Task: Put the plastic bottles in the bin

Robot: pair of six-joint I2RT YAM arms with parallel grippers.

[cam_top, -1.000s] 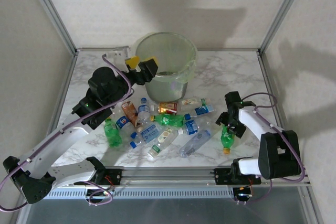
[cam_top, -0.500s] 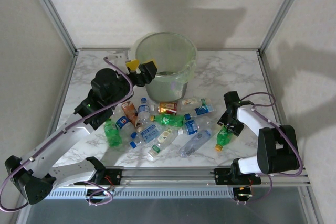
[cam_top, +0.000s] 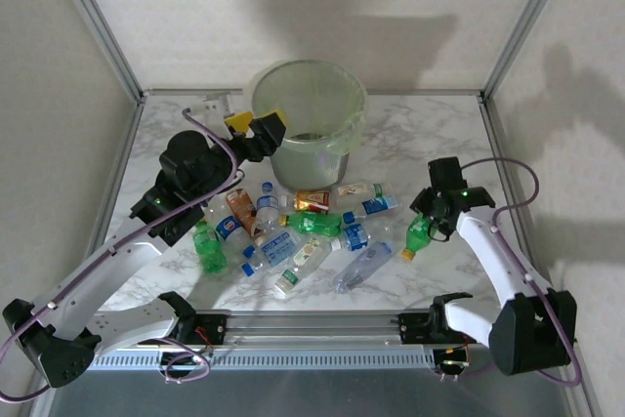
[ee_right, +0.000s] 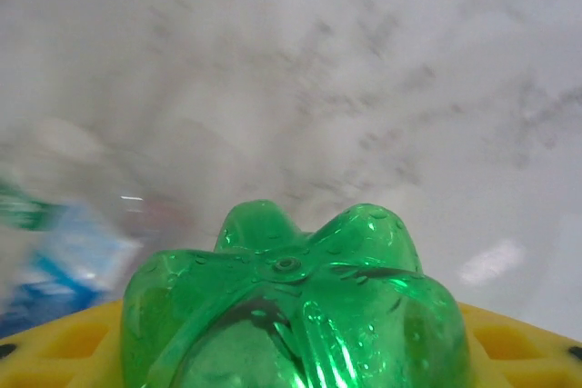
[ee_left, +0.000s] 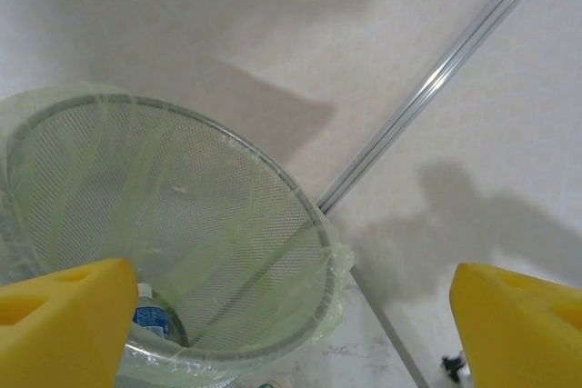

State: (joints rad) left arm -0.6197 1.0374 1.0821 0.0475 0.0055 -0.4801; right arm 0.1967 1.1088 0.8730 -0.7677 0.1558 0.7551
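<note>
top external view has the right gripper (cam_top: 430,222) clamped on a green bottle (cam_top: 417,234) over the right side of the table (cam_top: 430,139), with the bin (cam_top: 303,165) far and to the left of it, well apart. the bottle's long axis runs along the gripper's own line: its orange-capped end points down toward the near left, and in the right wrist view its lobed base faces the camera, with a yellow pad pressed on each side. this arm has the bottle, so the carry looks to be its job, a sweep left and away from the bases and high enough to clear the rim

the left gripper (cam_top: 256,127) hangs just beside the bin's left rim with its jaws wide apart and nothing between them. its wrist view looks down into the mesh-patterned liner, where one blue-labelled bottle (ee_left: 150,320) lies at the bottom

between the right gripper and the bin lie the loose bottles (cam_top: 303,227), scattered on their sides across the near middle of the marbled top. the table right of the bin is bare, so a path on that side looks free — the risks i'd judge are the left gripper crowding the opposite rim and the frame post (cam_top: 518,26) at the far right corner
</note>
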